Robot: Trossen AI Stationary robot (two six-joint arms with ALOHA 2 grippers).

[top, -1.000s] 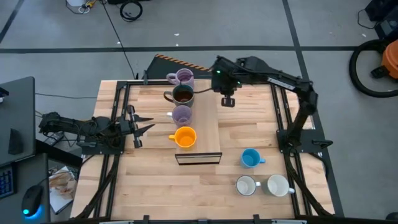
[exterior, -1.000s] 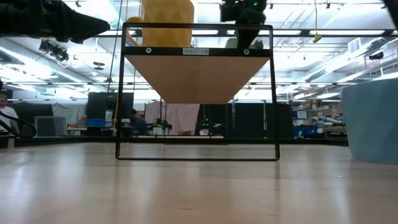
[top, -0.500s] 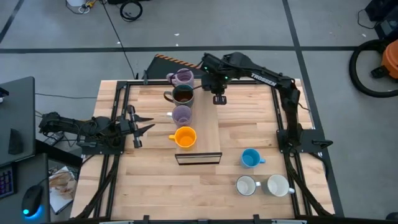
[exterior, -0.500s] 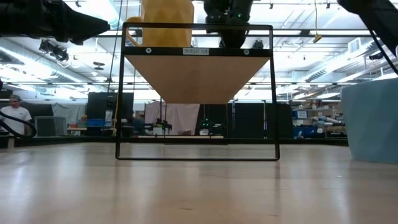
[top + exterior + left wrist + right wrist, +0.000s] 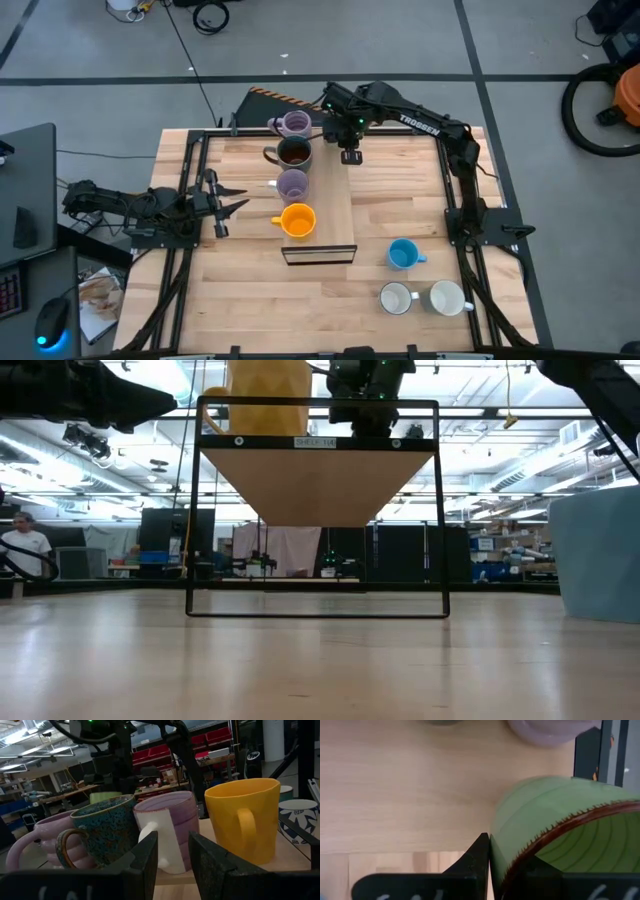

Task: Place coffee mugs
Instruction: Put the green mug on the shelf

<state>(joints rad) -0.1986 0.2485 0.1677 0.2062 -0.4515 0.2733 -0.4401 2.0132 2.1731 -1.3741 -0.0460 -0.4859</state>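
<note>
From above, my right gripper is over the far end of the shelf, beside the dark brown mug. The row continues with a purple mug, a lilac mug and the orange mug. The blue mug and two white mugs stand on the table. My left gripper waits at the left edge with its fingers slightly apart.

In the low view, the right gripper is just above the shelf top.

In my right wrist view, my fingers pinch the rim of the green mug.
</note>
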